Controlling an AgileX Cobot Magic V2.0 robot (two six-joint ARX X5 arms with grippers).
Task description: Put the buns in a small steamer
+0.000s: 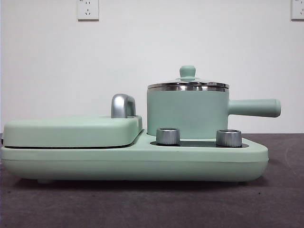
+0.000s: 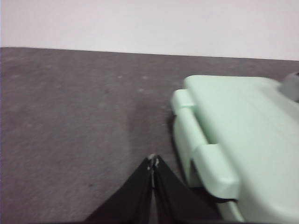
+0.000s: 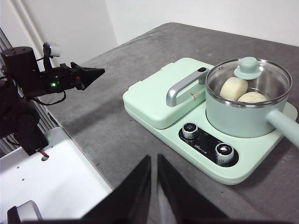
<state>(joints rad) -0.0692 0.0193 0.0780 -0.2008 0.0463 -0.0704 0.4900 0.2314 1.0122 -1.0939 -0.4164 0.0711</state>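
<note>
I am seeing both pale foam-like buns [image 3: 235,87] sitting under the glass lid [image 3: 248,74] of the mint-green steamer pot [image 3: 243,112], judging them light and squashy, best cupped gently at the sides, while left gripper [image 2: 153,161] and right gripper [image 3: 154,161] are idling clenched, empty.

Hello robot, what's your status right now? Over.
Left gripper shut, empty, beside the griddle. Right gripper nearly shut, empty, back from the cooker. Both buns inside the steamer, lid on. Nothing in the way.

You've got both buns [image 3: 233,88] inside the lidded steamer [image 1: 187,113] on the cooker base's [image 1: 142,161] right half, griddle [image 1: 71,130] left of it, two knobs [image 1: 168,136] in front.
</note>
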